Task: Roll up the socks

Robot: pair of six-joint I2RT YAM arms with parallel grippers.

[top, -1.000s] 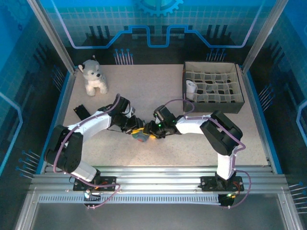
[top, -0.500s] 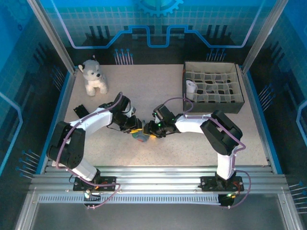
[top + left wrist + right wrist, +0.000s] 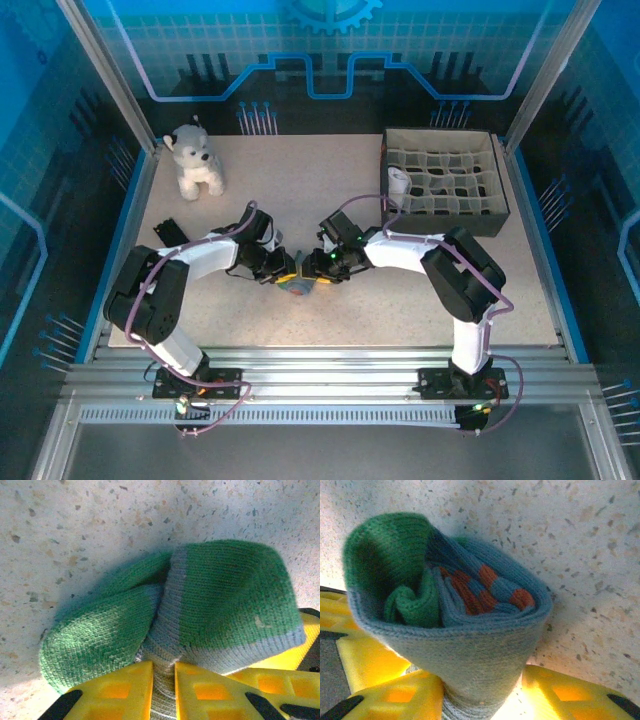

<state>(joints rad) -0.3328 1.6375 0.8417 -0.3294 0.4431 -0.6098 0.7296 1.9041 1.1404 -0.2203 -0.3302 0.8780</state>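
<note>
The teal-green sock (image 3: 298,284) lies bunched on the table at the front middle, between my two grippers. In the left wrist view the sock (image 3: 225,590) is a green bundle with grey-blue bands, and my left gripper (image 3: 163,669) is shut on a grey-blue fold. In the right wrist view the sock (image 3: 470,630) is a grey-blue cuff turned over an orange-striped and green roll. My right gripper (image 3: 482,682) is part open around the cuff's narrow end. From above, the left gripper (image 3: 283,271) and right gripper (image 3: 317,271) nearly meet over the bundle. A white rolled sock (image 3: 398,183) sits in the divided box.
A dark box (image 3: 500,215) with a grid of compartments stands at the back right. A white-grey plush dog (image 3: 195,160) sits at the back left. The speckled tabletop (image 3: 300,180) lies bare behind the grippers. Metal rails run along the near edge.
My left gripper's jaws have narrowed onto the sock, and the left arm has folded in closer. The right wrist has shifted slightly. The sock bundle stays between the two grippers.
</note>
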